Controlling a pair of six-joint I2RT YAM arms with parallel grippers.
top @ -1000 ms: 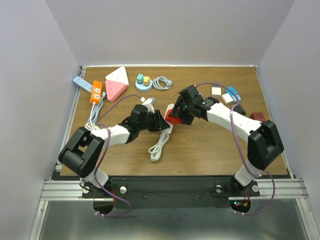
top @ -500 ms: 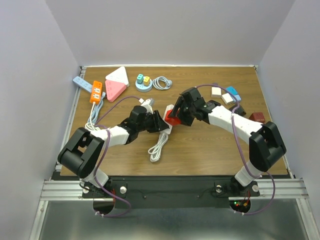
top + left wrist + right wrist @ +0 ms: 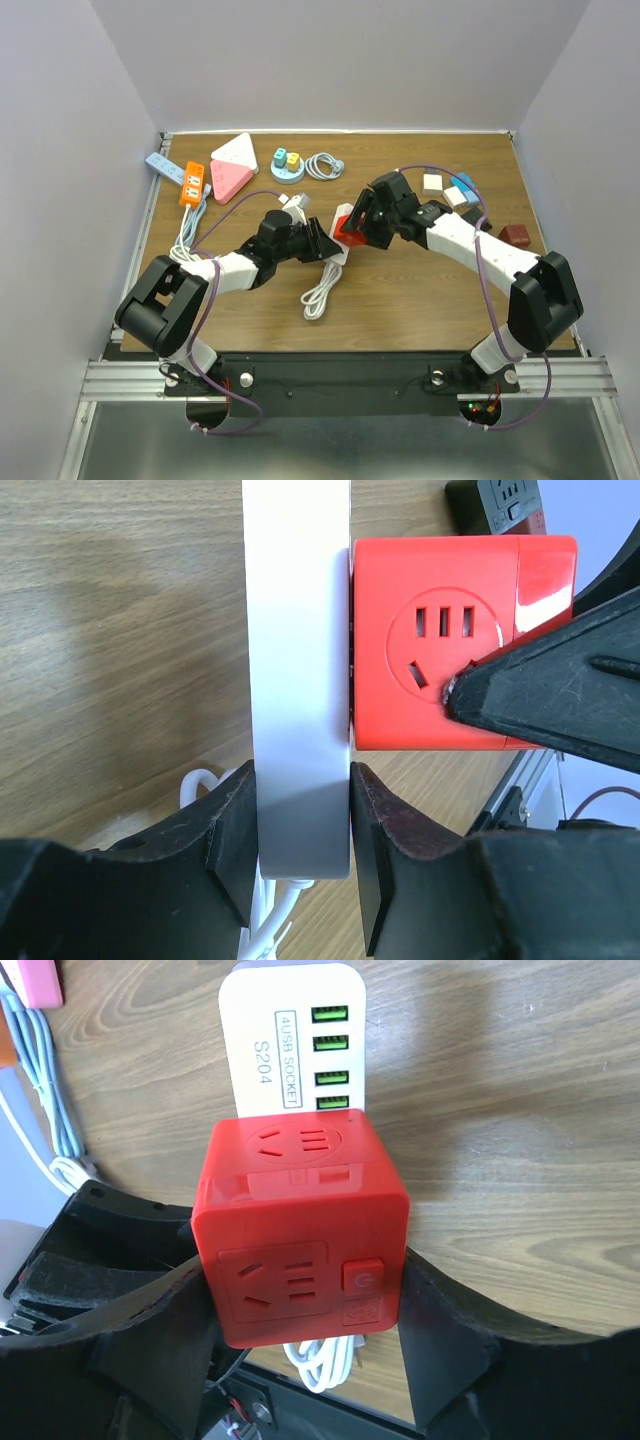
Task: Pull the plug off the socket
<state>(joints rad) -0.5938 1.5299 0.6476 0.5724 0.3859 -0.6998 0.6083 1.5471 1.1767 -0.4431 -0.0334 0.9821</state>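
A white USB socket strip [image 3: 297, 630] is held above the wooden table, with a red cube plug [image 3: 440, 650] seated against its face. My left gripper [image 3: 300, 820] is shut on the strip's near end, one pad on each side. My right gripper [image 3: 300, 1290] is opening around the red cube plug [image 3: 300, 1230], with the strip [image 3: 295, 1050] behind the cube. In the top view, the left gripper [image 3: 322, 245] and right gripper [image 3: 358, 228] meet over the red plug [image 3: 348, 232] at mid-table. The strip's white cable [image 3: 318, 290] lies coiled toward the near edge.
At the far left lie an orange power strip [image 3: 191, 184], a blue strip [image 3: 164, 167] and pink and white triangular sockets [image 3: 232, 168]. A round blue base with plugs [image 3: 288, 165] and a coiled cable [image 3: 323, 165] sit at the back. Small adapters [image 3: 455, 190] and a dark red block [image 3: 515, 235] are at right.
The right arm has shifted slightly right and away, and the red plug, strip and coiled cable have moved a little with it. The left gripper keeps its hold, and the right gripper has opened slightly.
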